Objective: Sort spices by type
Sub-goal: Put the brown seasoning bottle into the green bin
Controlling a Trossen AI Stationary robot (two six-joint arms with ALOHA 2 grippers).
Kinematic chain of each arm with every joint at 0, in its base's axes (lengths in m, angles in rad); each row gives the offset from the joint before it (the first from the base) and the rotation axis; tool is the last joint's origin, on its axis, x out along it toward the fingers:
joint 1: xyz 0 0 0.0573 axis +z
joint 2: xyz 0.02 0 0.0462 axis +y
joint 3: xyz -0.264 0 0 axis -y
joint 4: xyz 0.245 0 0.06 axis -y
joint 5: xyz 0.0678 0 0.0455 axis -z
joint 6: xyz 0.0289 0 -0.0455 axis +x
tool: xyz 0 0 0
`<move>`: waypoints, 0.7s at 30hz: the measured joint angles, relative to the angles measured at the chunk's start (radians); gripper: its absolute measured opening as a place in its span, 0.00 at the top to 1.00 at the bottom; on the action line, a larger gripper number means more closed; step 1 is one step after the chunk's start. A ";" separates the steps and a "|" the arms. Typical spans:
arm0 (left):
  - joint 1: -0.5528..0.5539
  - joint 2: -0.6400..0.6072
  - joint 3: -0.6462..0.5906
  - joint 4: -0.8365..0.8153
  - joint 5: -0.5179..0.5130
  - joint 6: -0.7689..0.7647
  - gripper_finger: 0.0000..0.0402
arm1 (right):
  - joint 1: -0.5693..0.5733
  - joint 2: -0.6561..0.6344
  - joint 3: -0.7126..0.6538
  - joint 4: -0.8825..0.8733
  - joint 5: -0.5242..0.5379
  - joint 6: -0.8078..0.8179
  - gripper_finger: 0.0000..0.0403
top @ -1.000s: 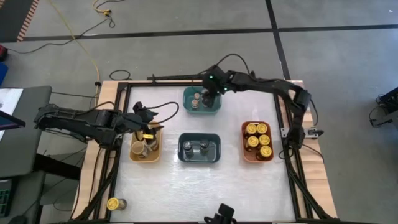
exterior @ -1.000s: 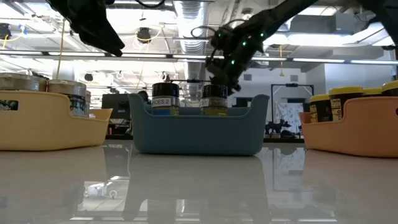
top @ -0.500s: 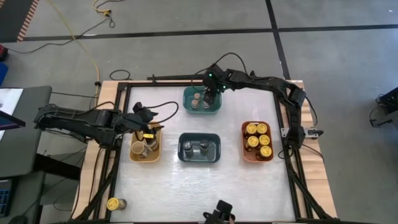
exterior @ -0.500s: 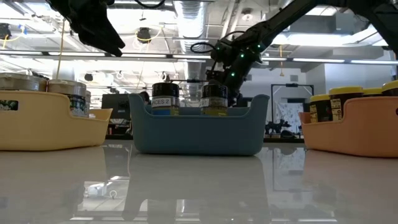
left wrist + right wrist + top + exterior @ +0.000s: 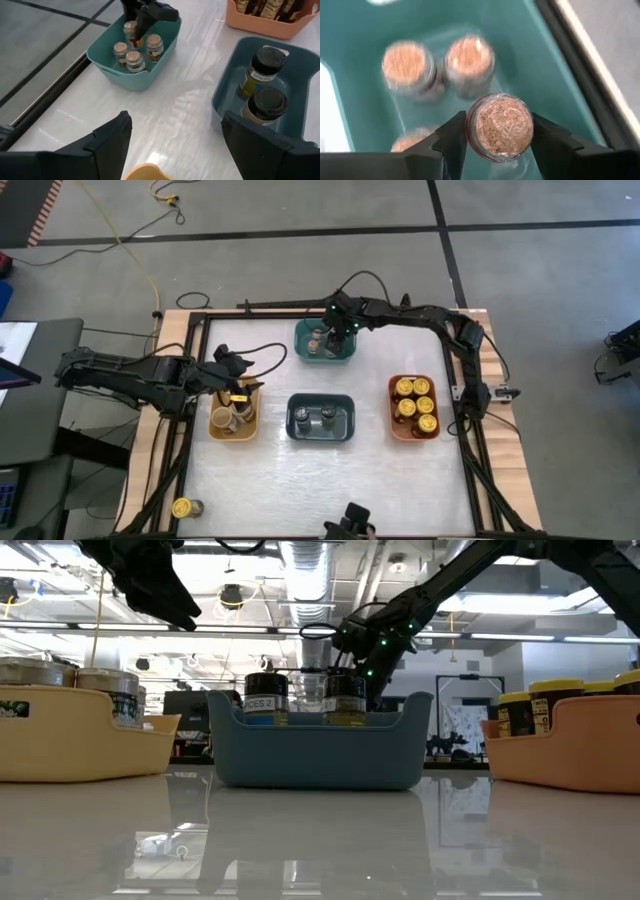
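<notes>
currently my right gripper (image 5: 499,131) sits over the teal bin (image 5: 325,356) at the far middle of the table, fingers closed around a small brown-topped jar (image 5: 500,127) just above three like jars (image 5: 132,59) inside. left gripper (image 5: 240,382) hovers by the yellow bin (image 5: 234,431) with fingers apart, holding nothing. dark-lidded jars (image 5: 314,417) stand in the dark-blue bin (image 5: 320,436), yellow-lidded jars (image 5: 414,400) in the orange bin (image 5: 412,434). one yellow-lidded jar (image 5: 182,507) lies at the near left corner.
</notes>
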 joint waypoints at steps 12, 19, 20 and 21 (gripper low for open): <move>0.000 0.000 0.000 -0.001 0.000 -0.014 0.26 | -0.012 0.001 -0.002 -0.025 0.001 0.003 0.40; 0.000 0.000 0.000 -0.001 0.000 -0.016 0.26 | -0.020 0.001 -0.002 -0.025 0.002 0.011 0.39; 0.000 0.000 0.000 -0.001 -0.001 -0.016 0.26 | -0.022 0.001 -0.002 -0.026 0.002 0.016 0.39; 0.000 0.000 0.000 -0.001 -0.001 -0.016 0.26 | -0.024 0.001 -0.002 -0.027 0.002 0.019 0.39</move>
